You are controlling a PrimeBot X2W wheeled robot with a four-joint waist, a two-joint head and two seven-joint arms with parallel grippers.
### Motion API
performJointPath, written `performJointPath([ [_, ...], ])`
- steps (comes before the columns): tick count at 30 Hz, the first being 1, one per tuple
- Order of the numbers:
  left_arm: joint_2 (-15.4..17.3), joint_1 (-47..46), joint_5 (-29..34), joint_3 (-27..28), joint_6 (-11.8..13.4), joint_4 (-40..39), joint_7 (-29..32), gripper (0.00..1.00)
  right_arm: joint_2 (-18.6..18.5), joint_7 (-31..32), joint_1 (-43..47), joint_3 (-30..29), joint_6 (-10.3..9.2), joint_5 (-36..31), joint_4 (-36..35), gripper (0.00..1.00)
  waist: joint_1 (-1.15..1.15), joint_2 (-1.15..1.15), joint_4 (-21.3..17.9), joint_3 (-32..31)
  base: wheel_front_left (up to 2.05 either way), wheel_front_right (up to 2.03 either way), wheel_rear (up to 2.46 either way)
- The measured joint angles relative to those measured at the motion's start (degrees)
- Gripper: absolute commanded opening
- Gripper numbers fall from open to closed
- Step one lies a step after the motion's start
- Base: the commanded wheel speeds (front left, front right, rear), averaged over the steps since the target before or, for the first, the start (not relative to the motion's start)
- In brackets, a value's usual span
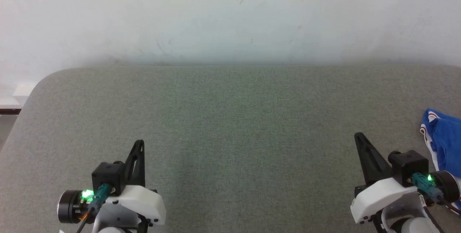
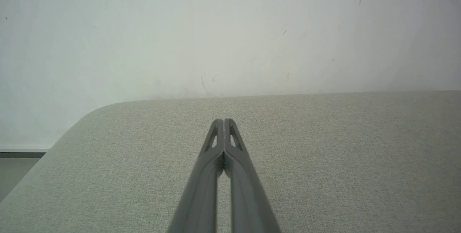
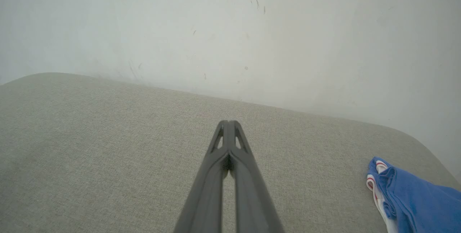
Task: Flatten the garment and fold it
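Note:
The garment (image 1: 443,143) is a bunched royal-blue shirt with red-and-white striped trim, lying at the table's right edge and cut off by the frame. The right wrist view has the garment (image 3: 414,197) at its lower right. My right gripper (image 1: 357,135) hovers just left of it, apart from the cloth, fingertips pressed together and empty (image 3: 227,122). My left gripper (image 1: 140,142) rests at the lower left over bare table, also shut with nothing between its fingers (image 2: 224,120).
A grey fabric-covered table (image 1: 230,117) with rounded far corners spans the view. A pale wall (image 1: 230,17) rises directly behind its far edge. Floor shows past the table's left corner (image 1: 9,112).

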Motion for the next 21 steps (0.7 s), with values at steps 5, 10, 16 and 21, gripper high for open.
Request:
performJointPath([
  [5,0.0,0.0,0.0,0.0,0.0,0.0,0.0,0.0,0.0,0.0,0.0,0.0,0.0,0.0,0.0,0.0,0.0,0.0,0.0,0.0,0.0,0.0,0.0],
  [10,0.0,0.0,0.0,0.0,0.0,0.0,0.0,0.0,0.0,0.0,0.0,0.0,0.0,0.0,0.0,0.0,0.0,0.0,0.0,0.0,0.0,0.0,0.0],
  [16,0.0,0.0,0.0,0.0,0.0,0.0,0.0,0.0,0.0,0.0,0.0,0.0,0.0,0.0,0.0,0.0,0.0,0.0,0.0,0.0,0.0,0.0,0.0],
  [21,0.0,0.0,0.0,0.0,0.0,0.0,0.0,0.0,0.0,0.0,0.0,0.0,0.0,0.0,-0.01,0.0,0.0,0.0,0.0,0.0,0.0,0.0,0.0],
])
